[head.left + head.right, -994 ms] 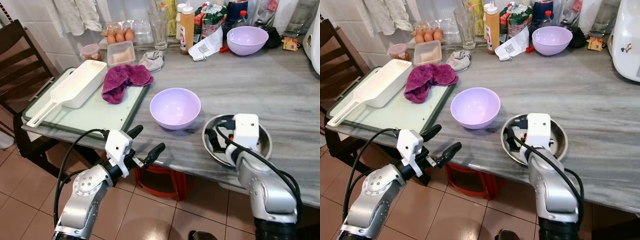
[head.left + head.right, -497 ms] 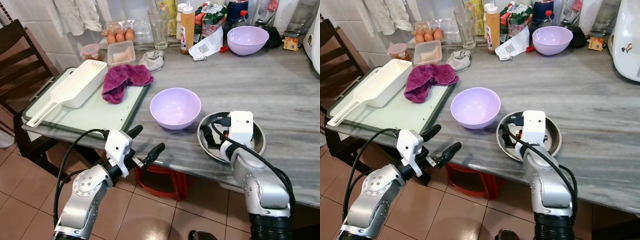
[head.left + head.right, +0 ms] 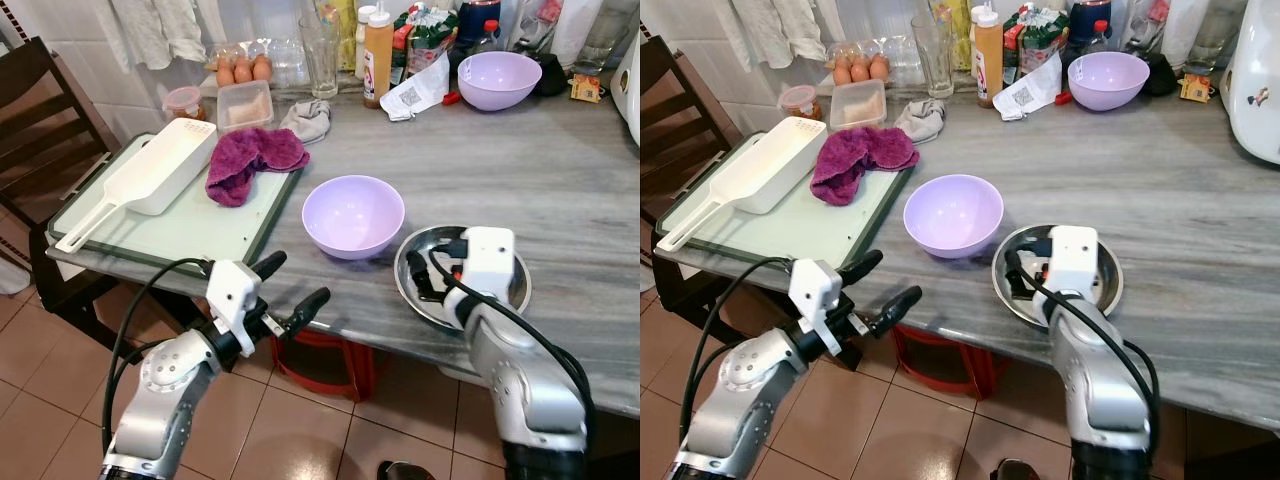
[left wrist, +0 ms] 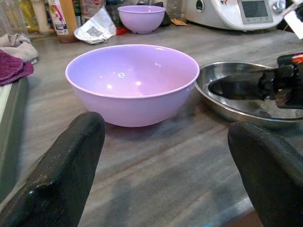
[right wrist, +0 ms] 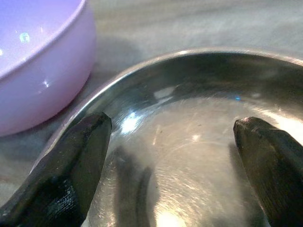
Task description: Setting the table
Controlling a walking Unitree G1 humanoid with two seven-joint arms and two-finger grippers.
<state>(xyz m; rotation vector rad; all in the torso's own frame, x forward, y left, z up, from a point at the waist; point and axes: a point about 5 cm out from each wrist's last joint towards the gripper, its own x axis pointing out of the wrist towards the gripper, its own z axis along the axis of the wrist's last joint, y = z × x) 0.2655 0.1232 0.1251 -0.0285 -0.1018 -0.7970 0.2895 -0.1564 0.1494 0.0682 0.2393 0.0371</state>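
I note the steel dish has slid a little toward the lavender bowl on the table, my right hand spread open inside it, apparently gripping nothing, so placement looks nearly settled; left hand open, idle.

light: bright, even | shadows: soft | glare: steel bowl | near fingers blurred

Lilac bowl; silver dish; magenta cloth; grey streaked, seemingly marble table
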